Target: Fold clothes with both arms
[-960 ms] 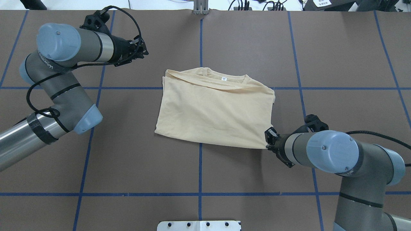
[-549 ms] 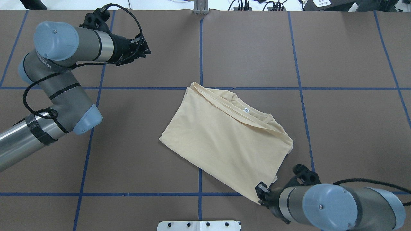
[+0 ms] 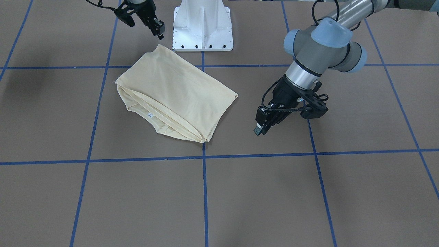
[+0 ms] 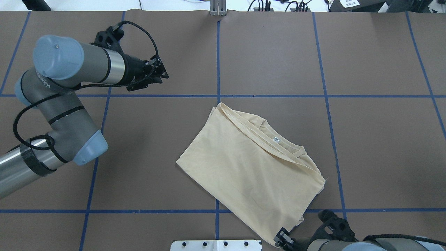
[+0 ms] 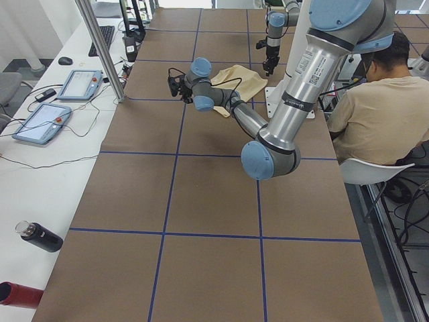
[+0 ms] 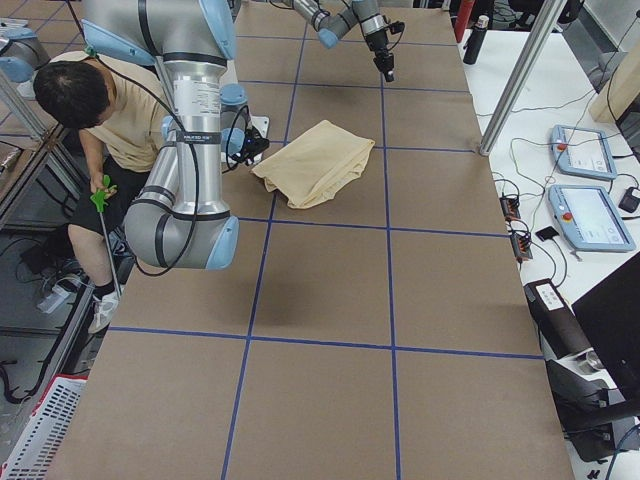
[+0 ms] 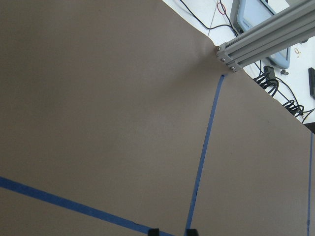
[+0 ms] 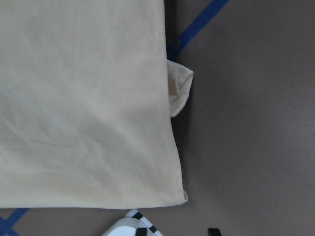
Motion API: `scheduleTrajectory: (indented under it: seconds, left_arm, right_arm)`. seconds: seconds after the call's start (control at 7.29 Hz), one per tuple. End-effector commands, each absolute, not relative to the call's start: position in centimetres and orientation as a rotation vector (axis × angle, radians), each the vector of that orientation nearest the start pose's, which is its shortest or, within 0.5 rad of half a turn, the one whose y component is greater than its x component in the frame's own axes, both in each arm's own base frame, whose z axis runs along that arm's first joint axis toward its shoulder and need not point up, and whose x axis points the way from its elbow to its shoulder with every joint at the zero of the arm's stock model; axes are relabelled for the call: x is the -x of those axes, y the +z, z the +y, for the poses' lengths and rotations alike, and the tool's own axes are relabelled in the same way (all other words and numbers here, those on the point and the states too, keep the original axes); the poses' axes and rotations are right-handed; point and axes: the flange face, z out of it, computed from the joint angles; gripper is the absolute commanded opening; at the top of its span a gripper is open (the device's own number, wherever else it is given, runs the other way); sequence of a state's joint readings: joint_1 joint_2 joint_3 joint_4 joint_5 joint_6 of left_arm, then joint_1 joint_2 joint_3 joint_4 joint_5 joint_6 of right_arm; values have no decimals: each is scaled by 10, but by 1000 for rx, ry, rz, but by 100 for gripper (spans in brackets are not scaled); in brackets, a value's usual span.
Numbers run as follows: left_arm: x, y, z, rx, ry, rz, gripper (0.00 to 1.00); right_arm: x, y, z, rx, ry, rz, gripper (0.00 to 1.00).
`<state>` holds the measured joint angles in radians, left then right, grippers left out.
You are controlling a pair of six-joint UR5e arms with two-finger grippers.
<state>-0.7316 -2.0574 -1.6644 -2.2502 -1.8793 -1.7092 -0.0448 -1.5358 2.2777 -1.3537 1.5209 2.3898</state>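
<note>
The cream-yellow shirt [image 4: 251,170] [image 3: 175,91] lies folded flat on the brown table, plain side up and turned diagonally. Its ribbed neckline and white tag [image 4: 277,139] face the far right. My right gripper [image 4: 283,241] [image 3: 158,29] is open just off the shirt's nearest corner. In the right wrist view that corner of the shirt [image 8: 88,98] lies ahead of the gripper [image 8: 175,231], with nothing between the fingers. My left gripper [image 4: 164,74] [image 3: 258,129] hovers over bare table far left of the shirt. A narrow empty gap shows between its tips [image 7: 172,232].
Blue tape lines divide the table into squares. The white pedestal base [image 3: 202,27] sits just left of the shirt's near corner. An aluminium post [image 4: 217,8] stands at the far edge. A seated person [image 5: 375,114] and tablets [image 5: 80,84] are beside the table.
My right gripper pulled the shirt's corner toward the robot's base, swinging the shirt diagonal, then let go of it. The left arm shifted slightly nearer and to the right.
</note>
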Motion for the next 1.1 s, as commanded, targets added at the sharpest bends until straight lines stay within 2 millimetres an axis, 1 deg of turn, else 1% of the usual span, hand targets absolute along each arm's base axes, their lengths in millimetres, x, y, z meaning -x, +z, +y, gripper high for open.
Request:
scheduleTrajectory:
  seconds: [0.0,0.14,0.27,0.41,0.55,0.69,0.82,0.96]
  left_arm:
    - [-450,267,-443,17,-548,1264,42]
    - [-464,264,-419,18,-545,1231,43]
    - [-489,262,-384,62,-533,1140,44]
    - [-517,264,-352,46,-522,1050,48]
    - [-534,273,-332,48,-500,1024,48]
    - [-544,277,-322,58,-484,1014,48]
    - [-547,281,-323,58,-485,1003,49]
    - [-549,282,-322,59,-481,1001,49]
  right_arm:
    - [401,275,-181,325,864,-996,100]
    - [393,263,-212,292,914,-1042,100]
    - [392,251,-241,265,960,-1082,100]
    - [400,241,-269,228,968,-1105,100]
    - [422,241,-297,201,981,-1097,100]
    - [437,239,-310,194,989,-1089,100]
    - [441,246,-316,181,993,-1073,100]
    - [441,248,-317,178,997,-1069,100]
